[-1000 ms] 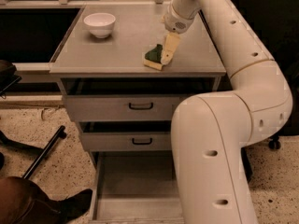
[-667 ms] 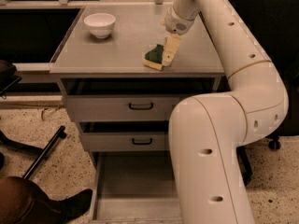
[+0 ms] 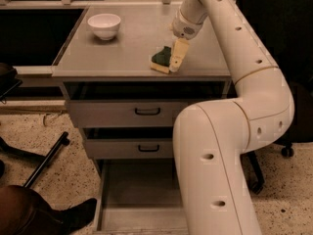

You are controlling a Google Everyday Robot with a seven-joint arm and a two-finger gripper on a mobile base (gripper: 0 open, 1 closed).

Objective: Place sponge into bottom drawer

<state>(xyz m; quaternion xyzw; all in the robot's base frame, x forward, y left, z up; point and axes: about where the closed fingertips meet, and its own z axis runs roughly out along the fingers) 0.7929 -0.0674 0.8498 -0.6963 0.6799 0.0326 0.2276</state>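
Looking down on a big white arm (image 3: 230,146) filling the right half of the view, bending up from its bulky lower link and reaching across a grey cabinet (image 3: 132,43)

Finding the bottom drawer (image 3: 137,195) pulled out at the foot of that cabinet, showing a plain flat floor, its right side hiding behind the arm

Noting two shallower drawers (image 3: 122,114) with black handles sitting above it

Spotting a white bowl (image 3: 104,25) at the back left of the cabinet top, well apart from the work

Finding the sponge (image 3: 160,58) lying near the front edge of the top, right of centre, green layer up over yellow foam, apparently resting on the surface

Seeing the gripper (image 3: 177,57) coming down at the sponge's right edge, touching it or just beside it; still spread wide, not clamped on the sponge

Comparing with a second ago and finding the arm shifting left and the gripper sinking a little, the sponge keeping its place, no lift beginning

Judging this as settling the grasp, with the task barely under way: raising the sponge, carrying it forward past the cabinet's front edge and lowering it into the open bottom drawer all lying ahead, and clearing the arm's own bulk over that drawer likely needing care
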